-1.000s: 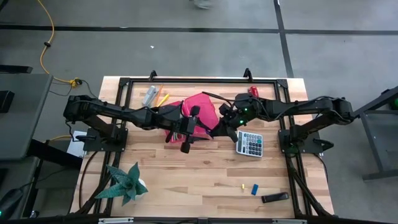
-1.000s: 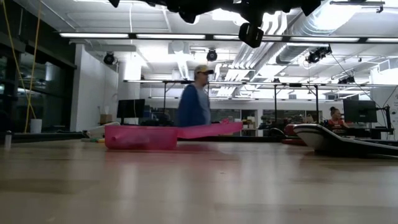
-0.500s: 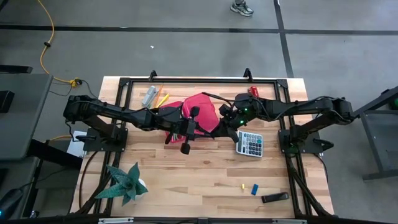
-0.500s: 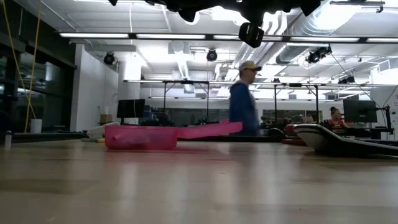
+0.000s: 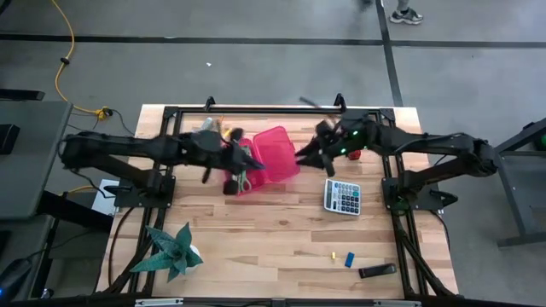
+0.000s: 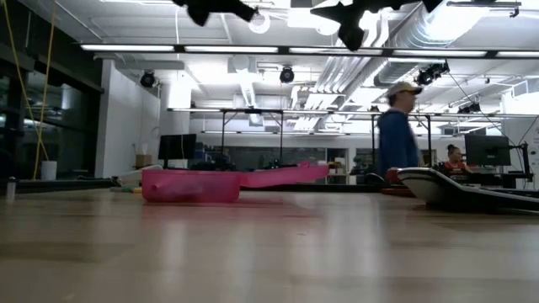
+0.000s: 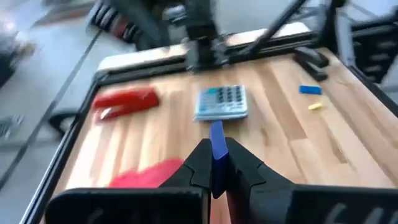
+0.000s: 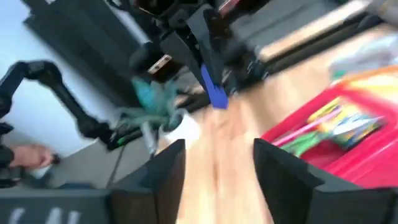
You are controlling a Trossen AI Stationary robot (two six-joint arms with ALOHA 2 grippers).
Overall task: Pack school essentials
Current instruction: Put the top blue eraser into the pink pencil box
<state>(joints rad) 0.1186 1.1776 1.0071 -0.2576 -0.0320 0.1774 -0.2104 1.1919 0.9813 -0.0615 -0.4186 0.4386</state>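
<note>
floor [image 5: 256,68]: grey concrete, dark seams
ceiling [image 6: 253,63]: white, strip lights, ducts
person [image 6: 397,135]: 3 o'clock, blue top, cap

No text, label, brand or number can be read in any of the views. The calculator [image 5: 343,196] on the desk [image 5: 281,247] shows dark keys and a teal one, their markings too small to make out, and the red stapler [image 7: 125,99] carries no legible print.

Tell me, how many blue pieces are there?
2. One blue piece lies on the table near the yellow piece; the left gripper pinches another. The pink box may hide more.
</note>
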